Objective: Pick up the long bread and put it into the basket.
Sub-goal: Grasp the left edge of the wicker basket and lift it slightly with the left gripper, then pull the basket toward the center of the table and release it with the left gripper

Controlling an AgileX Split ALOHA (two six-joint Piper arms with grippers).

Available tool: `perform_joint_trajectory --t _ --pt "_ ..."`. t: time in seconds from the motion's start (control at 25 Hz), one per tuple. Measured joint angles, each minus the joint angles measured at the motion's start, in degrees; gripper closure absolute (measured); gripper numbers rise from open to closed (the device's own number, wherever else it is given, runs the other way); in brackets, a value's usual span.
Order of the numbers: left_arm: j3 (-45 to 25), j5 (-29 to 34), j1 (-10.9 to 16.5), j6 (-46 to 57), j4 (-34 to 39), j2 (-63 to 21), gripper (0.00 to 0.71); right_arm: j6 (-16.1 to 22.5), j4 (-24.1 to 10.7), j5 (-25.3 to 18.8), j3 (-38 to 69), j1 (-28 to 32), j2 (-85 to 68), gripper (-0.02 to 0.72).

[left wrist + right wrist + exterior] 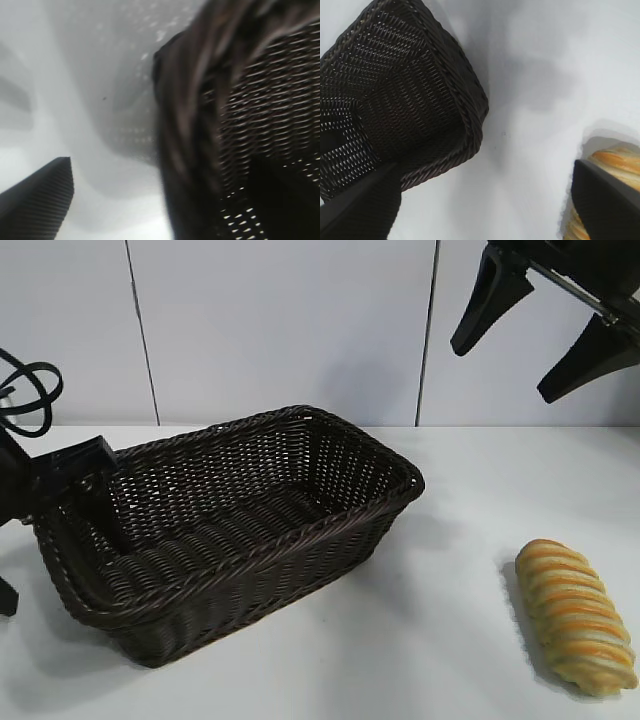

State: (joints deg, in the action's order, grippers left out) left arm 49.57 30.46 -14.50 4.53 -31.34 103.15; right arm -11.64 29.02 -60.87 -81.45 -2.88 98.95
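Striped long bread (576, 617) on table, apart from basket (330, 530) – wicker, upright

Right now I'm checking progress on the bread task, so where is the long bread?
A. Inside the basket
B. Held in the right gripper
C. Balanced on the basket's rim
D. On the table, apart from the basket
D: the long bread lies on the white table, clear of the basket, while the right gripper hangs open above it.
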Motion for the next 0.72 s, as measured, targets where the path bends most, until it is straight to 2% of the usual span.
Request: perform_joint_trajectory --t 0.16,0.2,0.52,0.72 --pt "1.2 0.2 0.0 0.3 -0.7 0.1 0.560 0.0 0.0 0.0 0.0 0.0 0.0 0.041" --pt "2.0 0.3 0.0 0.1 -1.1 0.1 0.606 0.0 0.0 0.0 0.0 0.0 0.0 0.041" --pt "10.6 8.0 -0.2 -3.2 1.2 0.8 0.609 -0.1 0.0 0.0 0.0 0.0 0.0 0.041" --pt "18.2 15.7 -0.2 -6.6 1.9 1.0 0.609 -0.1 0.0 0.0 0.0 0.0 0.0 0.041"
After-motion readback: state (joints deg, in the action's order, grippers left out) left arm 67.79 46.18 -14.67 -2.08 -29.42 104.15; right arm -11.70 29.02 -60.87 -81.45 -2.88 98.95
